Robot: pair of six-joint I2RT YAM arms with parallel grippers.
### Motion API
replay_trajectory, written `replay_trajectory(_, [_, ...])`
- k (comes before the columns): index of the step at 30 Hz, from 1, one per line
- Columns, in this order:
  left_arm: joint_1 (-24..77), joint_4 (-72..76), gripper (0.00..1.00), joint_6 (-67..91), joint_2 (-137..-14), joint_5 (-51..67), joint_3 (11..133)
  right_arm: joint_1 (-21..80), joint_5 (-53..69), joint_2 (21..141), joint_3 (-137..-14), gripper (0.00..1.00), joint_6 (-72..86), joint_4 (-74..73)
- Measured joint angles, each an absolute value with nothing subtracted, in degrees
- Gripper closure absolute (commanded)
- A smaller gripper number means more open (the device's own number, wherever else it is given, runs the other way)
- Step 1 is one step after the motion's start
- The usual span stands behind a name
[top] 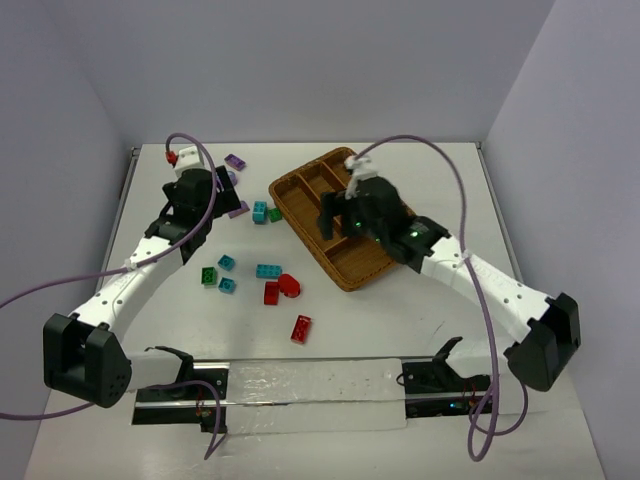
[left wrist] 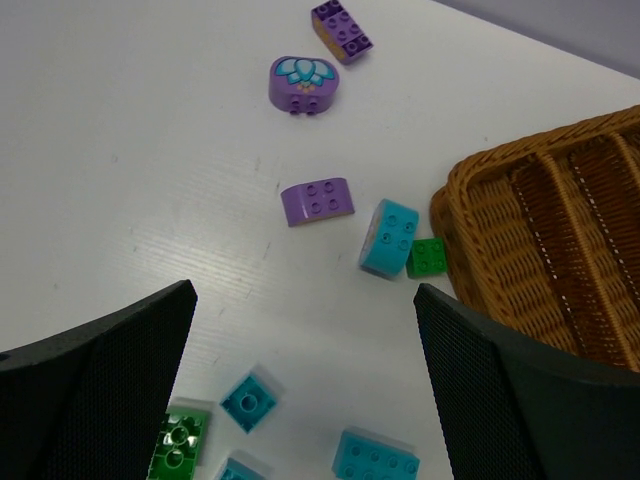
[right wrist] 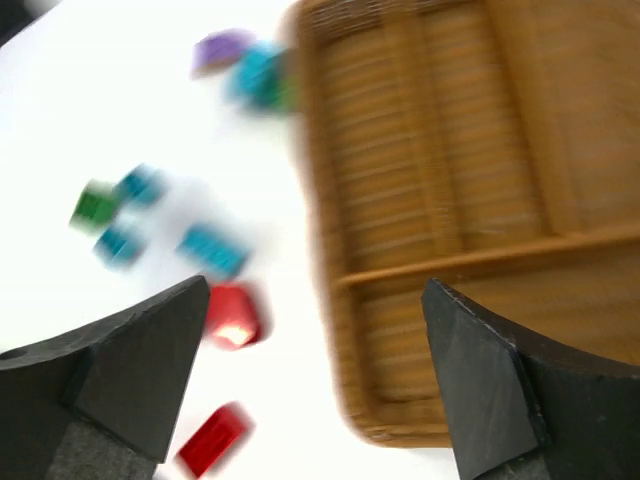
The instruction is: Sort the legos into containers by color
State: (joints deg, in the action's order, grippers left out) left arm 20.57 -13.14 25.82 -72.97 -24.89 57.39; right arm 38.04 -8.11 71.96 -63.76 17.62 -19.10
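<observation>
The legos lie loose on the white table left of the brown wicker tray [top: 291, 214]. Purple ones [left wrist: 317, 201] [left wrist: 303, 83] [left wrist: 341, 28] are far left; a teal one [left wrist: 389, 237] and a small green one [left wrist: 428, 257] sit by the tray rim [left wrist: 455, 215]. Teal [top: 268, 271], green [top: 209, 276] and red ones [top: 290, 285] [top: 301, 328] lie nearer. My left gripper [top: 222, 195] [left wrist: 305, 380] is open and empty above the table. My right gripper [top: 335, 222] [right wrist: 315, 380] is open and empty over the tray's left rim [right wrist: 330, 300]. The tray compartments that show are empty.
Grey walls close in the table at the back and both sides. A black rail with a clear strip [top: 310, 385] runs along the near edge between the arm bases. Purple cables [top: 470, 220] loop off both arms. The right wrist view is motion-blurred.
</observation>
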Motion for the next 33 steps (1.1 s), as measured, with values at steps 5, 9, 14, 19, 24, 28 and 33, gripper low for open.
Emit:
replay_trajectory(5, [20.6, -17.7, 0.01, 27.7, -73.0, -29.3, 59.6, 50.7, -8.3, 79.1, -66.6, 0.11, 14.8, -19.5])
replay_trajectory(9, [20.5, -19.2, 0.01, 28.7, -72.9, -32.8, 61.6, 55.5, -8.6, 85.7, -66.8, 0.12, 13.8, -20.4])
replay_trajectory(14, [20.5, -19.6, 0.01, 28.9, -72.8, -34.2, 61.6, 58.4, -8.3, 92.8, -66.8, 0.13, 12.6, -21.8])
replay_trajectory(19, [20.5, -19.7, 0.01, 28.9, -72.4, -34.5, 61.6, 59.8, -8.2, 97.5, -68.5, 0.13, 11.0, -22.4])
replay_trajectory(24, [20.5, -19.7, 0.01, 28.9, -72.0, -34.5, 61.5, 60.2, -8.5, 101.4, -69.5, 0.15, 9.7, -22.3])
replay_trajectory(28, [20.5, -19.7, 0.01, 28.9, -71.6, -34.5, 61.2, 60.2, -9.0, 103.8, -70.3, 0.18, 9.1, -22.2])
replay_trajectory(33, [20.5, -19.7, 0.01, 28.8, -71.4, -34.5, 60.9, 60.2, -9.4, 106.8, -71.9, 0.18, 8.8, -21.5])
